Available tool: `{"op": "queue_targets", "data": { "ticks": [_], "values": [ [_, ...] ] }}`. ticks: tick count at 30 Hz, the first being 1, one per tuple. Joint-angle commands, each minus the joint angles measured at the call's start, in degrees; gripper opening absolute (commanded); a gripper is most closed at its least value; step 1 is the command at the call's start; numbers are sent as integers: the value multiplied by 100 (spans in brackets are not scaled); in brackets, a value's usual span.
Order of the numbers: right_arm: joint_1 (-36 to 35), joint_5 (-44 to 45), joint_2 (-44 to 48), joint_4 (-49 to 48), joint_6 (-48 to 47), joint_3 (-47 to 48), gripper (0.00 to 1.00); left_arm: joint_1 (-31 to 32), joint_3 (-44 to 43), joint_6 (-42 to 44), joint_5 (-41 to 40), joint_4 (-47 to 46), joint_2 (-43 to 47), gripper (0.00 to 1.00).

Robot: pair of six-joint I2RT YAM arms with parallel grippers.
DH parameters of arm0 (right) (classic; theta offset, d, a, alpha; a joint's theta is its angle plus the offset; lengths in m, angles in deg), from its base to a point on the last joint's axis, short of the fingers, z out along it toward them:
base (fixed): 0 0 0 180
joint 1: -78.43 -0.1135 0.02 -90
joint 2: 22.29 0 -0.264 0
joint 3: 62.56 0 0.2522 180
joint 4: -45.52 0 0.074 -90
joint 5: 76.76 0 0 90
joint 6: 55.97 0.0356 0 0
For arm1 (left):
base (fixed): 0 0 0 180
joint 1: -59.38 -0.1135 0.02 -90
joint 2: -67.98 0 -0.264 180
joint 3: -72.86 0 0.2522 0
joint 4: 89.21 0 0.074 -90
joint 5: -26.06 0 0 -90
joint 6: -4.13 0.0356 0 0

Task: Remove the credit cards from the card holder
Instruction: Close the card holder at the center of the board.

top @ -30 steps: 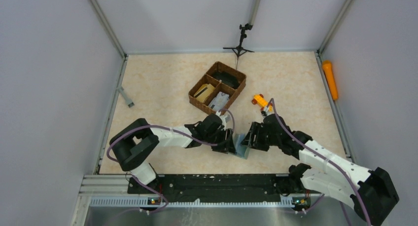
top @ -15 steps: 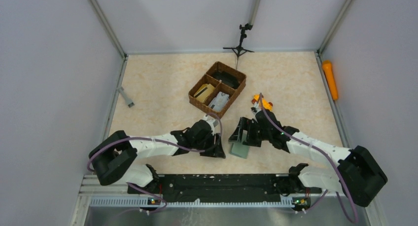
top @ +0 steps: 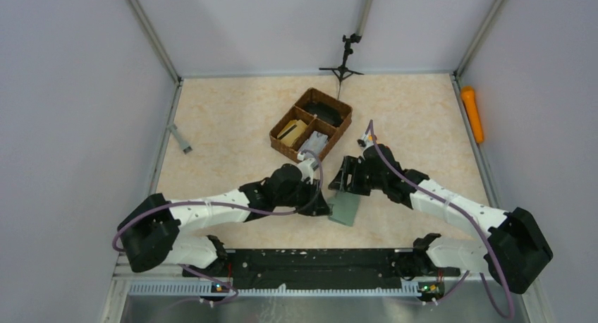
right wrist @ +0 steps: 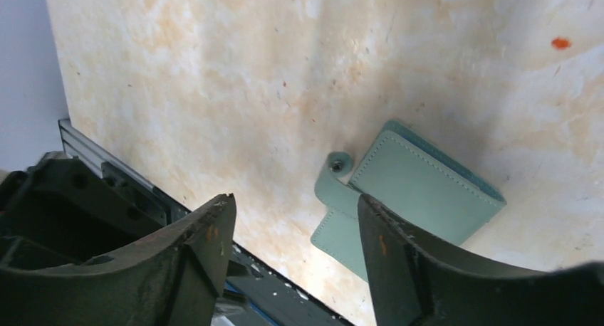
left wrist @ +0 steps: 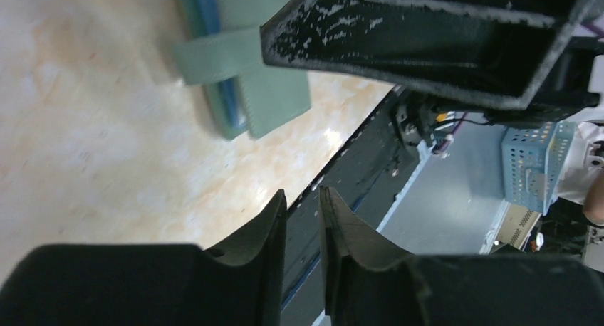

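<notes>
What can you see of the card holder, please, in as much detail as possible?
The card holder is a flat grey-green wallet, leather-like, with stitched edges and a blue inner layer showing at its side. It lies closed on the beige table, its snap strap undone and curling loose. Nothing grips it.

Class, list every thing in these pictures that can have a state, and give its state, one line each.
holder: folded, lying flat, strap unfastened.
left end effector: slightly open, empty.
right end effector: wide open, empty, above the holder.
tray: upright, items in its compartments.
</notes>
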Motion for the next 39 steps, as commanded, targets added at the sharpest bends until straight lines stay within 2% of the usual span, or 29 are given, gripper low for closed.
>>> {"op": "queue_targets", "data": {
  "ticks": [1, 6, 9, 11, 14, 20, 27, 33, 39],
  "values": [
    [64, 346, 162, 354, -196, 263, 60, 41, -641, 126, 262, -710, -628, 22],
    [73, 287, 103, 289, -129, 229, 52, 68, -1027, 171, 298, -693, -1124, 20],
    [79, 672, 474, 735, -267, 436, 38, 67, -1145, 213, 208, -565, -1362, 19],
    [81, 934, 745, 1015, -335, 451, 27, 67, -1204, 262, 12, -436, -1537, 18],
    [81, 1244, 961, 1240, -315, 286, 1, 67, -1365, 317, -338, -116, -1928, 15],
    [81, 905, 462, 496, -232, -348, 0, 68, -1620, 304, -612, 311, -2475, 11],
    [81, 1373, -542, 262, -321, -449, 0, 68, -1586, 270, -763, 514, -2691, 9],
    [81, 1382, 218, 717, -557, -147, 0, 57, -1545, 284, -776, 485, -2456, 8],
    [-120, 502, 686, 650, -581, -428, 0, -64, -1731, 361, -614, 694, -2188, 8]
  ]
}}
